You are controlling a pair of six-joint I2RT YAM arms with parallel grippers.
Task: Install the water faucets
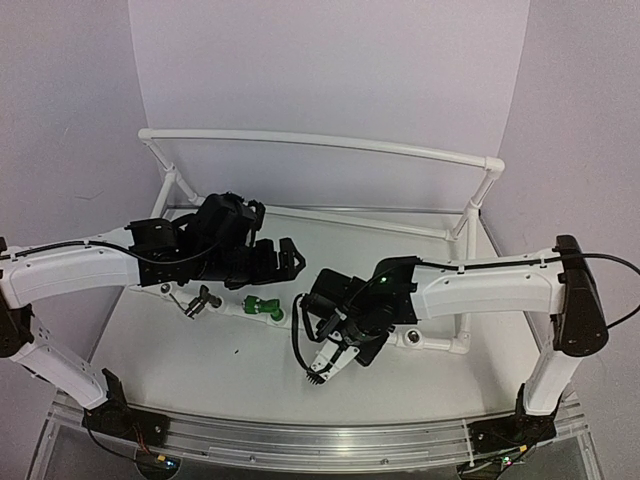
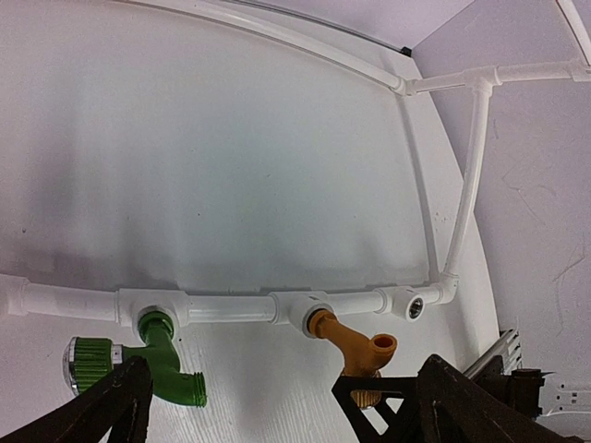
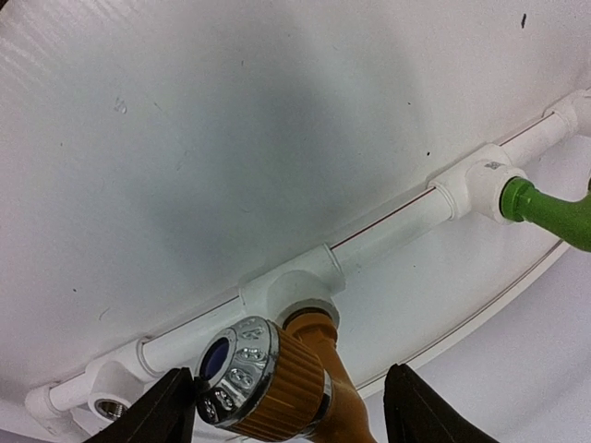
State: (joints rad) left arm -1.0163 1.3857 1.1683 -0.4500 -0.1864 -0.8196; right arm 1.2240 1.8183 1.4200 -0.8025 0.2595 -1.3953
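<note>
Between right fingers (image 3: 166,411), brass faucet (image 3: 282,392), stem square to pipe (image 3: 388,231)

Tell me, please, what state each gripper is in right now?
Left gripper: open, empty.
Right gripper: open, fingers either side of the brass faucet.

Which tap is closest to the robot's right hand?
The gold tap, sitting between the right gripper's open fingers. The green tap is farther along the white pipe, and the grey tap farther still.

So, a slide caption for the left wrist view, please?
Bright green faucet and brass-gold faucet sit in the white plastic pipe frame; its end socket is empty.
</note>
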